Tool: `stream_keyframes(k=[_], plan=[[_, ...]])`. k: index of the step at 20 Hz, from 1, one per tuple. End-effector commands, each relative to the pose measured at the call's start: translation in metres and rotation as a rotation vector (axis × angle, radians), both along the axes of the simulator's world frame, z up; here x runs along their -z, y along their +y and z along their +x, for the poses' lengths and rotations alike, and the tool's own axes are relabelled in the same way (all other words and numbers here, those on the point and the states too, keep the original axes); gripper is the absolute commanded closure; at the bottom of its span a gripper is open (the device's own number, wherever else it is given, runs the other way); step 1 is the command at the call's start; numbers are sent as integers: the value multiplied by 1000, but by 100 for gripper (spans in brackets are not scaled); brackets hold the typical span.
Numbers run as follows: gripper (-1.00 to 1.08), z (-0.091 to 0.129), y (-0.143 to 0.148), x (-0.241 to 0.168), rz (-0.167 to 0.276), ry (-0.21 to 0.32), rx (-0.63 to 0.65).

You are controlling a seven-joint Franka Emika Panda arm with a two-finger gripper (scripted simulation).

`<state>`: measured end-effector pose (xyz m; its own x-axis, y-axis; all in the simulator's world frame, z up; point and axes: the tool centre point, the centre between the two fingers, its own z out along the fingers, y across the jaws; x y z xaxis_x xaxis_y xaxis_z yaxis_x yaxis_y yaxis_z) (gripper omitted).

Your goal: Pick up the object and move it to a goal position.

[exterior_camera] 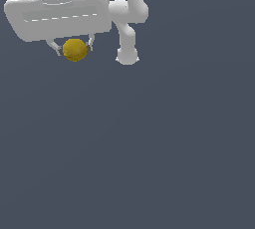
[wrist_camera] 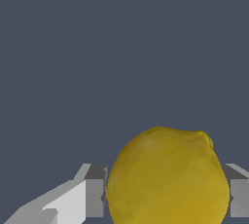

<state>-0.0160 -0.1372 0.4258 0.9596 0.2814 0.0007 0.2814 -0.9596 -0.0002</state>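
The object (exterior_camera: 74,50) is a small mustard-yellow ball, slightly mottled, near the upper left of the exterior view. My white gripper (exterior_camera: 72,49) hangs above it with one finger on each side, shut on the ball. In the wrist view the object (wrist_camera: 168,177) looms large between two grey fingers (wrist_camera: 95,191), which press against its sides. A small nub shows on the ball's upper edge there. No goal marker shows in either view.
The arm's white links and base (exterior_camera: 127,56) stand just to the exterior view's right of the gripper. A plain dark grey-blue floor (exterior_camera: 149,148) fills everything else in view.
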Motion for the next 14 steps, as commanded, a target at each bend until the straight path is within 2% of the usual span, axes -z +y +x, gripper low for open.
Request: stream_keyframes(k=[1,14], plan=[[108,3,-2,-16,0,0,0],[108,12,-7,-51,0,0,0]])
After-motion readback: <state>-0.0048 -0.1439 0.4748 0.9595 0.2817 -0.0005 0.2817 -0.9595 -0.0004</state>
